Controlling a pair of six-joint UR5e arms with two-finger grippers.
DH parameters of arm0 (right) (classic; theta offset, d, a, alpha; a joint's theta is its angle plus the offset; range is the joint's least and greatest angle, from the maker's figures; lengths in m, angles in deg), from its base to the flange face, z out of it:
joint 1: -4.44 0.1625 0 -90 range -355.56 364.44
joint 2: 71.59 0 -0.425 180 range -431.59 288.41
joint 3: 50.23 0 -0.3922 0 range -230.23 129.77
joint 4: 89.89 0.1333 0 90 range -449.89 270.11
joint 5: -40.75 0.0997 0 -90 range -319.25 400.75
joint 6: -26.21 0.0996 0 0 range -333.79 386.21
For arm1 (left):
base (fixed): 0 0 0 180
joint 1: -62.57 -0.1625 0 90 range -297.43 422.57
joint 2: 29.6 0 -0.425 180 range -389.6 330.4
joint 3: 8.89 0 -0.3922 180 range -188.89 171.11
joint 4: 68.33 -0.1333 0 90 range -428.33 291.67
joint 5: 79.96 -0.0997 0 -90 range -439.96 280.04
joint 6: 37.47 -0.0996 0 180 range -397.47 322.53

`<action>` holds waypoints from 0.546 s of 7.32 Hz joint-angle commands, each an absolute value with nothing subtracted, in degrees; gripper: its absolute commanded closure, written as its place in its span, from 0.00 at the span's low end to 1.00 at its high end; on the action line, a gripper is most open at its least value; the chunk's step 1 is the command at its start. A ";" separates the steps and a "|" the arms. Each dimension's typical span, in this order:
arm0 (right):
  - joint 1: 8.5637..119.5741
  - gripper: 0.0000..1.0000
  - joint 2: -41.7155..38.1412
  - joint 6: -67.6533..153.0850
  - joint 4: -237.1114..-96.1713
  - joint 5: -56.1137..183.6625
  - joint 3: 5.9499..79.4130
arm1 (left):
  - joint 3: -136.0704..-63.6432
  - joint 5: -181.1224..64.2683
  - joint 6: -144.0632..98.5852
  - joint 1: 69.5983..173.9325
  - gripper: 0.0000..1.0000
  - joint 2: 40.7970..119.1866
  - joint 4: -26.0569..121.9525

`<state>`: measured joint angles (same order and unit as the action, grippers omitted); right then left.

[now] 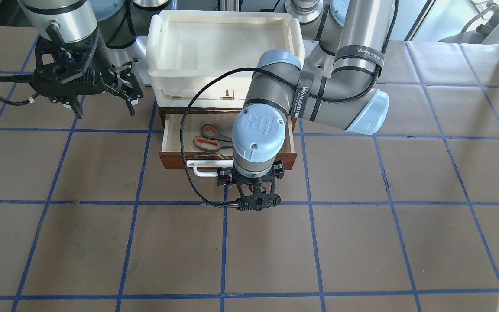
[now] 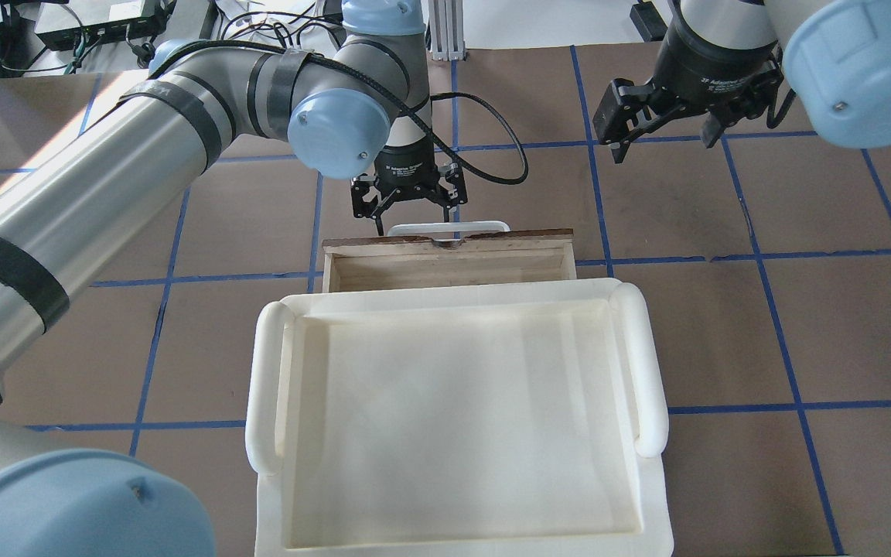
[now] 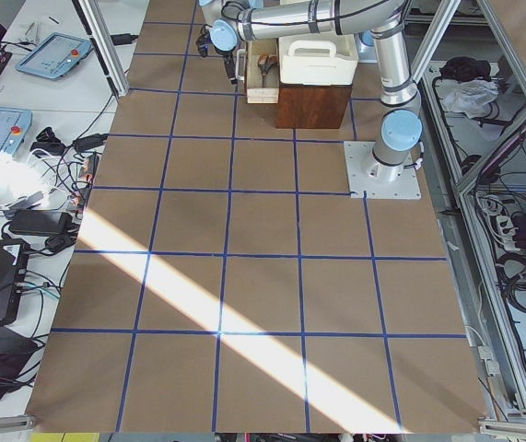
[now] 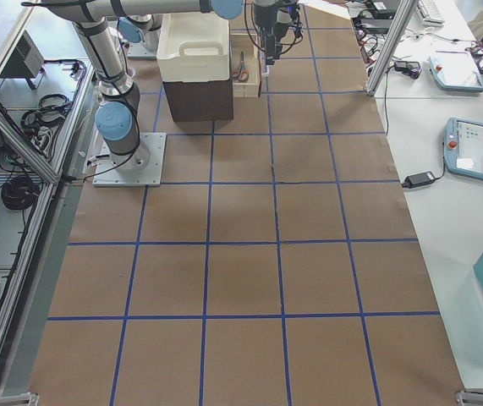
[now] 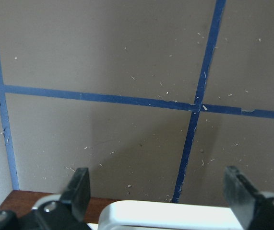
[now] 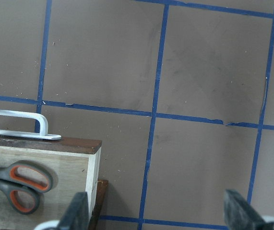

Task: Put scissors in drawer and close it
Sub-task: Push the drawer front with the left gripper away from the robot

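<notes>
The drawer (image 1: 176,161) stands pulled out from under the white tray, and its white bar handle (image 1: 202,170) faces the table's open side. The scissors (image 1: 209,138) lie inside it, orange-red handles showing; they also show in the right wrist view (image 6: 21,184). My left gripper (image 2: 414,223) is open and points down just in front of the handle (image 5: 170,215), with nothing in it. My right gripper (image 2: 663,143) is open and empty, held up beside the drawer (image 6: 74,163).
A large white plastic tray (image 2: 264,387) sits on top of the dark wooden cabinet and covers the back of the drawer. The brown table with its blue tape grid (image 1: 275,260) spreads in front. Operator desks with tablets stand beyond the table's edge.
</notes>
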<state>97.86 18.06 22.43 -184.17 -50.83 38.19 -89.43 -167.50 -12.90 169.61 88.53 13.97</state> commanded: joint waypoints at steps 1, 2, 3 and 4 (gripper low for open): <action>97.87 0.00 18.05 22.44 -184.11 -50.83 38.19 | -89.57 -167.59 -12.42 169.80 0.00 88.61 15.77; 97.87 0.00 17.97 22.44 -184.11 -50.83 38.19 | -89.66 -167.67 -11.64 169.97 0.00 88.44 17.00; 97.87 0.00 17.97 22.44 -184.20 -50.83 38.19 | -89.66 -167.76 -11.46 169.97 0.00 88.35 17.97; 97.87 0.00 18.05 22.44 -183.94 -50.83 38.19 | -89.66 -167.68 -11.37 169.97 0.00 88.43 18.76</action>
<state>97.86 18.00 22.44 -184.11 -50.83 38.19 -89.64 -167.70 -11.58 169.94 88.43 17.69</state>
